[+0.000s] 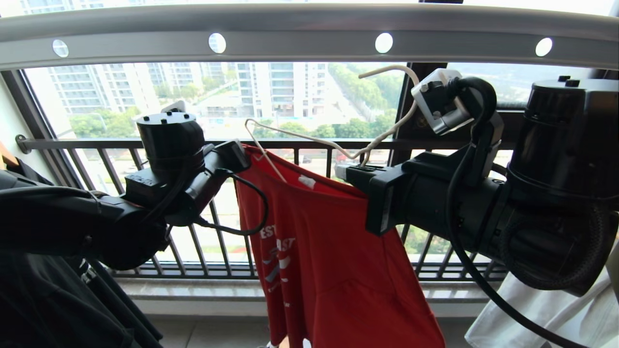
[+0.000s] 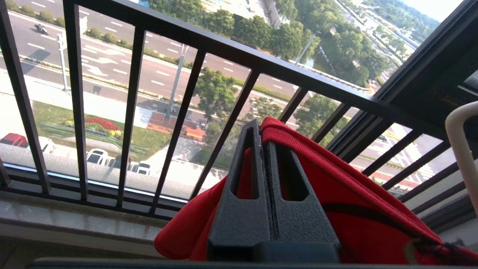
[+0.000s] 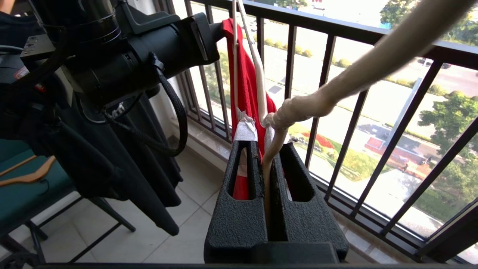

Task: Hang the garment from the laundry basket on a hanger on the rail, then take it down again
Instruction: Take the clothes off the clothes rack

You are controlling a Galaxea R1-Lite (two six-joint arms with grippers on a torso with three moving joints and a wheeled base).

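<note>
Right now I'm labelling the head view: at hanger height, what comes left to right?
Left hand gripping the red T-shirt → wire hanger → right hand gripping the hanger's neck.

the short-sleeved cotton t-shirt is red, with white and grey lettering printed on its chest. the thin wire hanger is off-white. the long metal rail is grey, patterned with a row of round holes. both textured plastic grippers are black.

Head cam faces window railing, wrist cams close-up
</note>
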